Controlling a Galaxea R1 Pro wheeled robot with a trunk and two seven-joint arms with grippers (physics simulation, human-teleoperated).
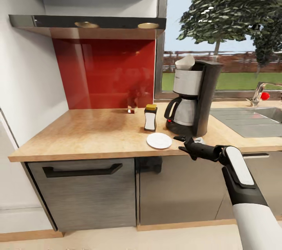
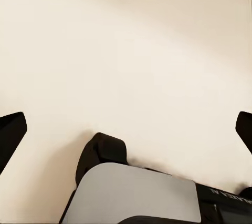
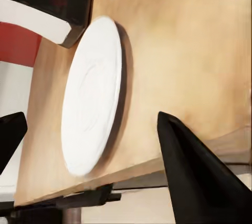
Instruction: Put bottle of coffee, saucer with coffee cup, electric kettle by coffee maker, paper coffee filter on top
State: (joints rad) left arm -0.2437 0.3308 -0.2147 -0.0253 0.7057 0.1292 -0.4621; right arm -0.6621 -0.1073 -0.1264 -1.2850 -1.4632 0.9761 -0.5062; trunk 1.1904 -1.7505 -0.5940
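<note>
right gripper [image 1: 182, 143] hovered at the countertop [image 1: 90, 132] edge, fingers wide, empty | saucer [image 1: 159, 140] sat bare just beside it | bottle of coffee [image 1: 150, 117] stood by coffee maker [image 1: 194, 95], paper filter [image 1: 185, 62] on top | cup, kettle apparently left

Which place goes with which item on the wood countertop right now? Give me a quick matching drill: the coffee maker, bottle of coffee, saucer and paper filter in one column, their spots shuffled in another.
Things:
1. tall black coffee maker with steel carafe
2. small dark bottle of coffee with amber cap
3. round flat white saucer
4. white paper coffee filter

Places:
A. lying near the front edge of the light wood countertop, bare
B. sitting on top of the machine
C. standing before the window, beside the sink
D. standing upright between the red backsplash and the white plate

Pairs: 1-C, 2-D, 3-A, 4-B
</note>
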